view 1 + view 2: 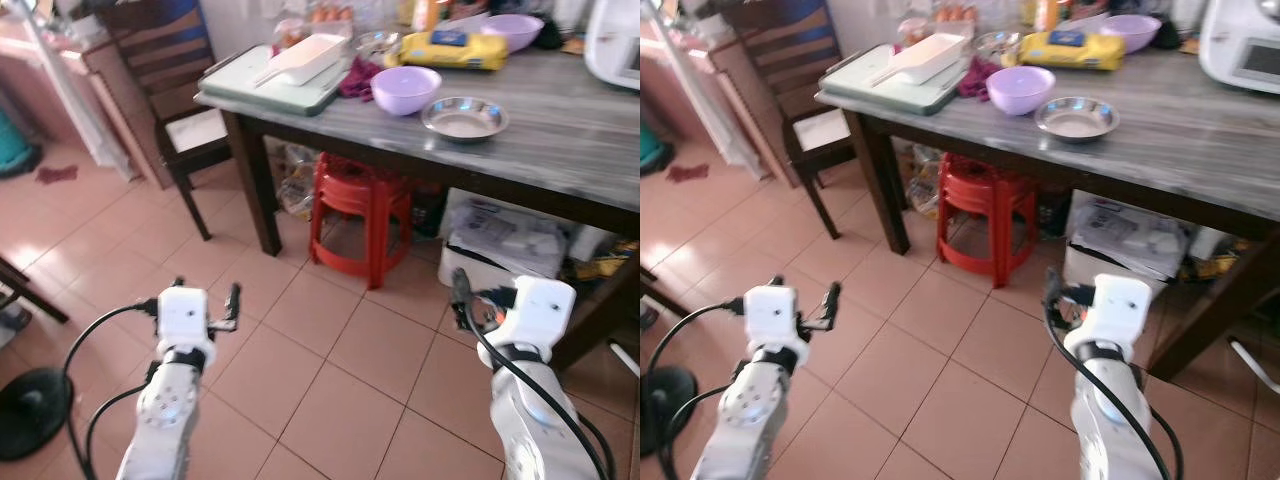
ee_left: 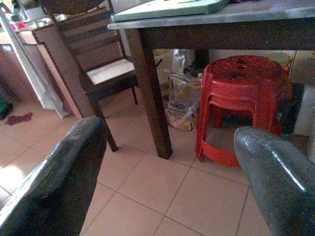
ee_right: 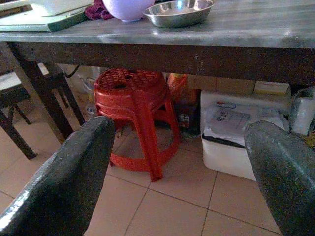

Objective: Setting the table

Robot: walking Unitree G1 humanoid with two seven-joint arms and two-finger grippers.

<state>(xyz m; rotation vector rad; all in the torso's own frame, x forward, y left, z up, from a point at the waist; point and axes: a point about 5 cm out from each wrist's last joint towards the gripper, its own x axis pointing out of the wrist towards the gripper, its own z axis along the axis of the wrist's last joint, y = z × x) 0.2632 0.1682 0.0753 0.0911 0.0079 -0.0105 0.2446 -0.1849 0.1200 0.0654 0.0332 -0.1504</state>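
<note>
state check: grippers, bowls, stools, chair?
left gripper: open, empty, low over the floor
right gripper: open, empty
lilac bowl: upright on table
steel dish: upright, looks empty
red stools: stacked under table
chair: upright at the table's end

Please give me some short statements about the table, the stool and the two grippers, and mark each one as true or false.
1. A steel dish stands on the table beside a lilac bowl. True.
2. The red stool stands on top of the table. False: it is on the floor tiles, under the table.
3. The left gripper holds the lilac bowl. False: its fingers are open and hold nothing; it is low, in front of the table.
4. A dark wooden chair stands at the table's left end. True.
5. The right gripper is open. True.
6. The white tray lies on the floor. False: it lies on a green board on the table.
</note>
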